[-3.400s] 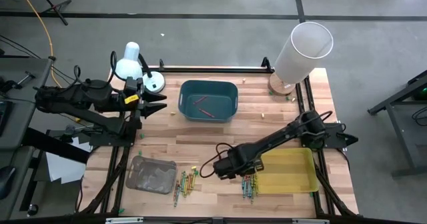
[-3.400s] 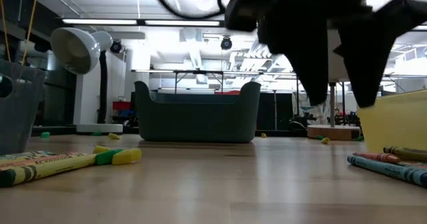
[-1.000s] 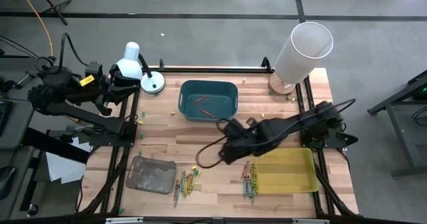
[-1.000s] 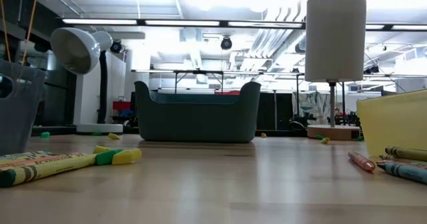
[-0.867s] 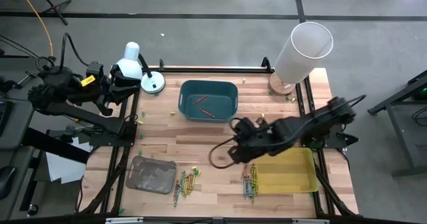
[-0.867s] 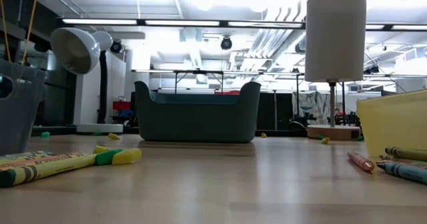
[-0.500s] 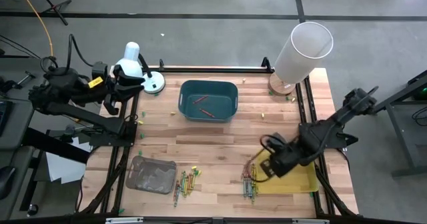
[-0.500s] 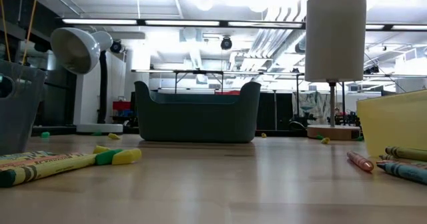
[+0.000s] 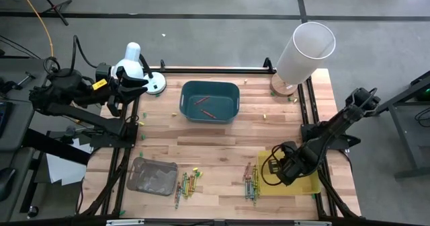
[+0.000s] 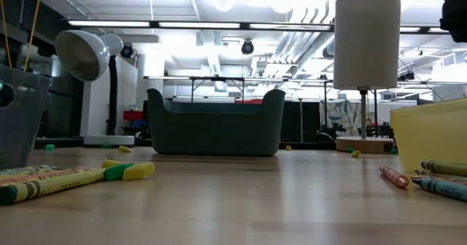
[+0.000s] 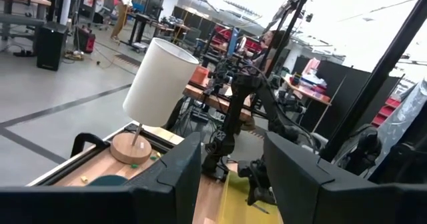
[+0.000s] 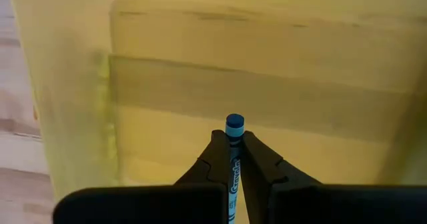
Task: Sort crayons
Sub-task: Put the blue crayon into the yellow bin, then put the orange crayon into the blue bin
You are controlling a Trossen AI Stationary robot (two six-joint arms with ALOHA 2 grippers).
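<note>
The right gripper [image 12: 233,159] pinches a blue crayon [image 12: 233,136] above the yellow tray [image 9: 306,185]. The left gripper [image 11: 227,174], past the lamp [image 9: 132,66], is released.

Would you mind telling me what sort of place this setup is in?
Probably a robotics lab or workshop: bare concrete floor around the wooden table, exposed ceiling ducts overhead, and rows of work benches with equipment behind.

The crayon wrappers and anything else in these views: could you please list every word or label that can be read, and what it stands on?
No text can be quoted with confidence.
Blue crayon in the right pincer: dark print on the wrapper, mostly hidden by the fingers, unreadable.
Yellow crayons in the low view: wrapper print too blurred.
Yellow tag on the left arm: too small to read.
</note>
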